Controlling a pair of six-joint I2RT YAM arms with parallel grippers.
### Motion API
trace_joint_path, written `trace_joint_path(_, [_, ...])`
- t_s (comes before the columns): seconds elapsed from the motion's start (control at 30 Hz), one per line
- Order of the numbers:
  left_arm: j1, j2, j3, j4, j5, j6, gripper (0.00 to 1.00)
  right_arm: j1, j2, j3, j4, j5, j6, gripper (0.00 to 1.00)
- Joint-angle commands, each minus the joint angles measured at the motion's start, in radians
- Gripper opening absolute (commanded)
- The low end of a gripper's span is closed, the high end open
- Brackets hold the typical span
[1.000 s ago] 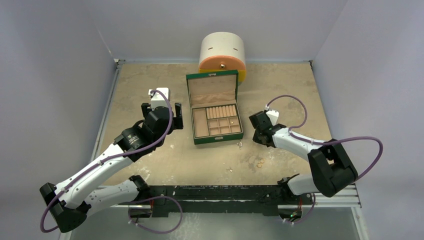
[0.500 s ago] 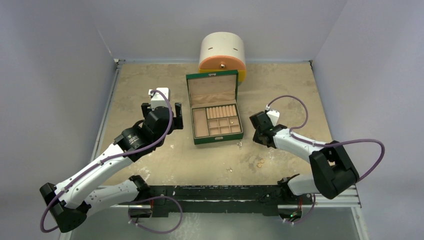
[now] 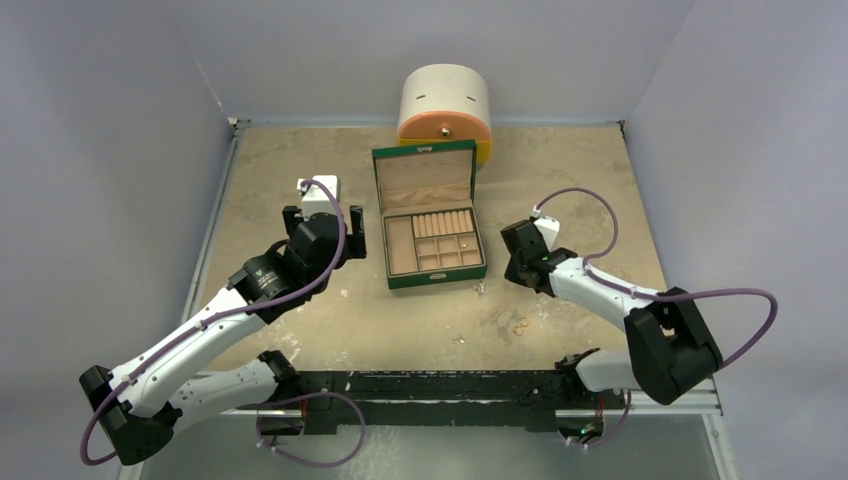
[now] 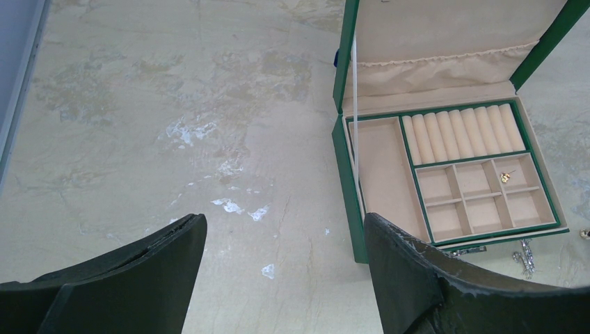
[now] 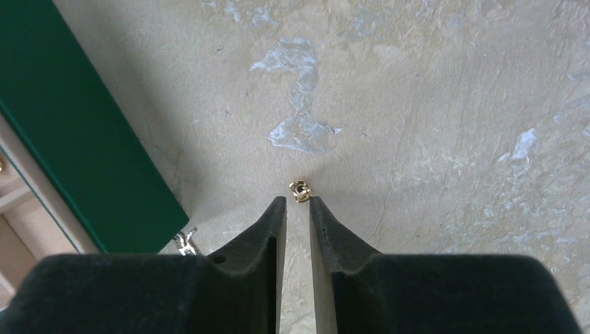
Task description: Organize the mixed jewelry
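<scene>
**Right claw (image 5: 296, 203) a narrow slit, gold bit (image 5: 300, 190) just past its tips**

Right wrist view: the right claw points down at the table (image 5: 431, 104), its jaws nearly together and gripping nothing. The gold bit lies on the mottled top just beyond the fingertips. On the left, the outer wall of the green box (image 5: 90, 153) slants close by the left finger (the tight side). Silvery bits (image 5: 182, 241) lie at the box's near corner. Ahead and to the right there is only open tabletop.

Left wrist view: the left claw (image 4: 284, 217) stands spread wide and holds nothing, above open table that runs left to the wall strip. The green box sits to its right with its lid (image 4: 445, 35) upright. A gold piece (image 4: 506, 177) lies in the top right small compartment. The silvery bits lie just in front of the box's front wall.

Top view: the box stands mid-table between the two arms. A round white-and-orange container (image 3: 445, 100) sits just behind the lid, closing off that side. The right wrist hangs beside the box's front right corner. Gold rings (image 3: 520, 324) lie nearer the arm bases, apart from the box, with a tiny bit (image 3: 460, 340) to their left.
</scene>
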Motion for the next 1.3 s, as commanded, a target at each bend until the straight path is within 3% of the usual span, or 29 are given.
trace_joint_path(0.0, [0.006, -0.004, -0.007, 0.019, -0.012, 0.018, 0.83, -0.004, 0.014, 0.050, 0.008, 0.006, 0.008, 0.21])
trace_joint_path(1.27, [0.006, -0.004, -0.007, 0.018, -0.012, 0.018, 0.83, -0.013, 0.108, 0.090, 0.013, 0.067, 0.031, 0.14])
